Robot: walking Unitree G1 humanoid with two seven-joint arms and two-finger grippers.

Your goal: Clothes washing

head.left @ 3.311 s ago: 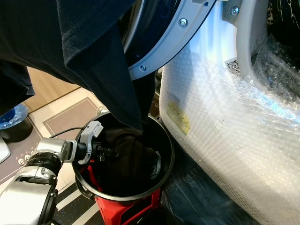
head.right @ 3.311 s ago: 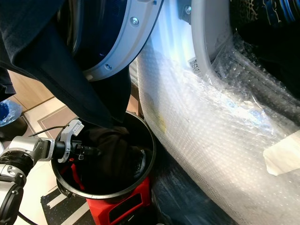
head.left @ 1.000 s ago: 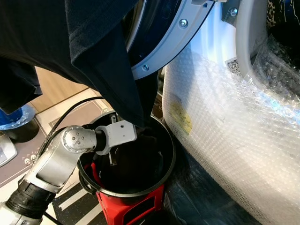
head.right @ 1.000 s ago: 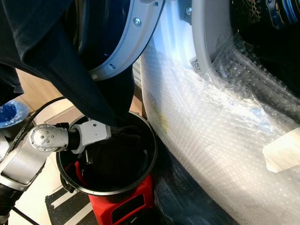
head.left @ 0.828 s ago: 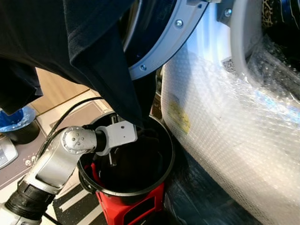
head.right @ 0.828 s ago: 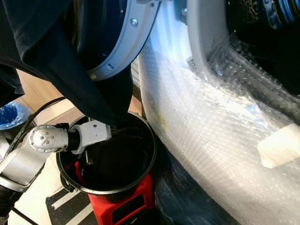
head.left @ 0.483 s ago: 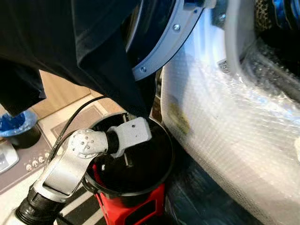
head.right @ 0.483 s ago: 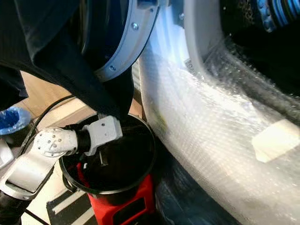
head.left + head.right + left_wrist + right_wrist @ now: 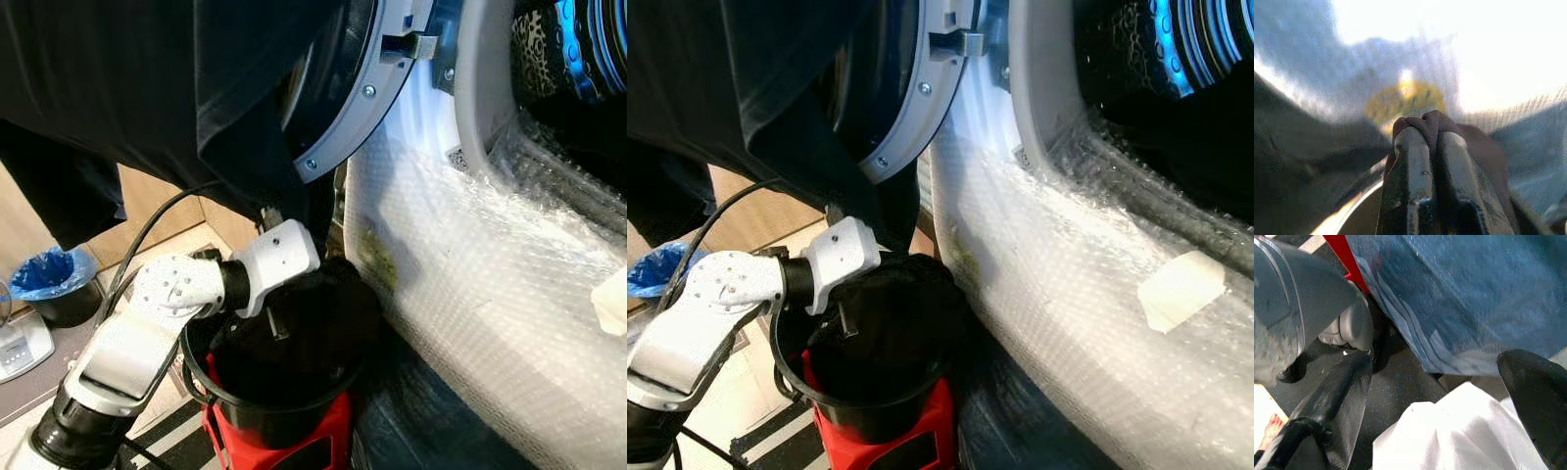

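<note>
Left gripper (image 9: 1432, 128): I see its jaws pinched together on a fold of dark garment (image 9: 313, 323), cloth bunched over the two fingertips (image 9: 1411, 147) in the wrist view. From the head cameras the left arm (image 9: 157, 313) reaches across the black bucket (image 9: 265, 411), its white wrist housing over the bucket's far rim, and the garment is heaped up above the bucket's mouth, spilling toward the washer side. The bucket sits on a red base (image 9: 294, 450).

Washing machine (image 9: 470, 294) is just beside the bucket, its front wrapped in bubble wrap. A yellowish sticker (image 9: 377, 255) shows through the wrap, and the same yellow patch appears blurred beyond the fingertips in the left wrist view. The round door (image 9: 362, 88) stands swung open above the bucket. The drum opening (image 9: 1156, 78) is dark, with a blue glint at its upper edge. A piece of pale tape (image 9: 1181, 289) is stuck on the wrap.

Another dark cloth (image 9: 127, 98) hangs across the upper left of the head views, partly in front of the door.

Right gripper (image 9: 1449, 382): jaws spread apart, nothing between them; beneath it I make out white fabric (image 9: 1459, 435), blue sheeting and a bit of the red base.

Blue-lined bin (image 9: 54, 284) stands on the floor to the far left, well apart from the bucket. A black cable (image 9: 147, 230) loops over the left arm.
</note>
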